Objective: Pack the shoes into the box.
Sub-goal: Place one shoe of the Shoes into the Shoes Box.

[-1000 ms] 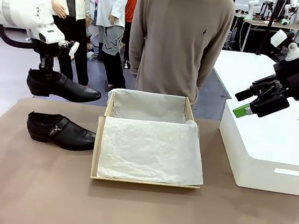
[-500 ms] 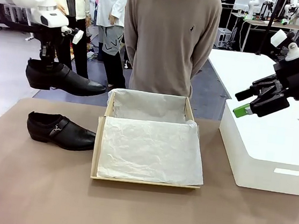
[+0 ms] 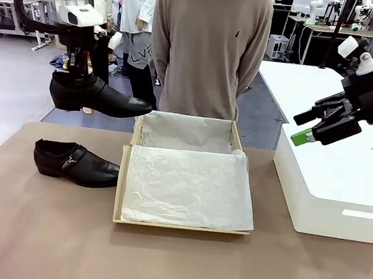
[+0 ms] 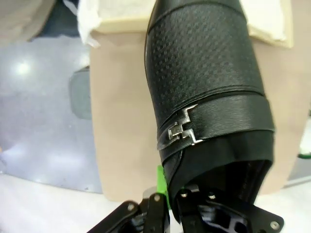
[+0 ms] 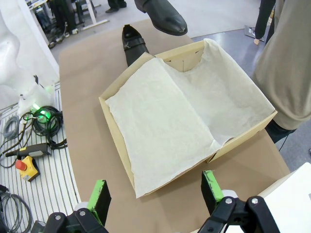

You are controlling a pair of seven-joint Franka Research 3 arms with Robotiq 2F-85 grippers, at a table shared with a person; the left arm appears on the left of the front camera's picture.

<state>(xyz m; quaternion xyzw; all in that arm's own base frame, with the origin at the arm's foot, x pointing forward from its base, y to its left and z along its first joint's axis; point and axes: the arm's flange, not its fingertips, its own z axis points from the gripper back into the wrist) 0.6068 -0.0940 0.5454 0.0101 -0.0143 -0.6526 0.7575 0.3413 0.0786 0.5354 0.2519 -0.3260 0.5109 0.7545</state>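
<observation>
Left gripper [image 3: 78, 73] pinches one glossy black leather buckle shoe [image 3: 100, 99] by its heel collar only, raised beside the tan tissue-lined cardboard shoebox [image 3: 122, 185]. Being toe-heavy, it may pivot or slip, clipping the box wall. Right gripper [image 3: 298, 126] hangs open, empty.

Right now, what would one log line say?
left gripper: holds glossy black leather shoe aloft | right gripper: open | tan cardboard box: no shoe inside

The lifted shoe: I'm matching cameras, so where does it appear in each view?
Front view: lifted shoe, upper left, in the air.
Left wrist view: shoe in the centre, toe pointing up.
Right wrist view: toe at top edge, centre.
Shared landmark: cardboard shoebox.
</observation>
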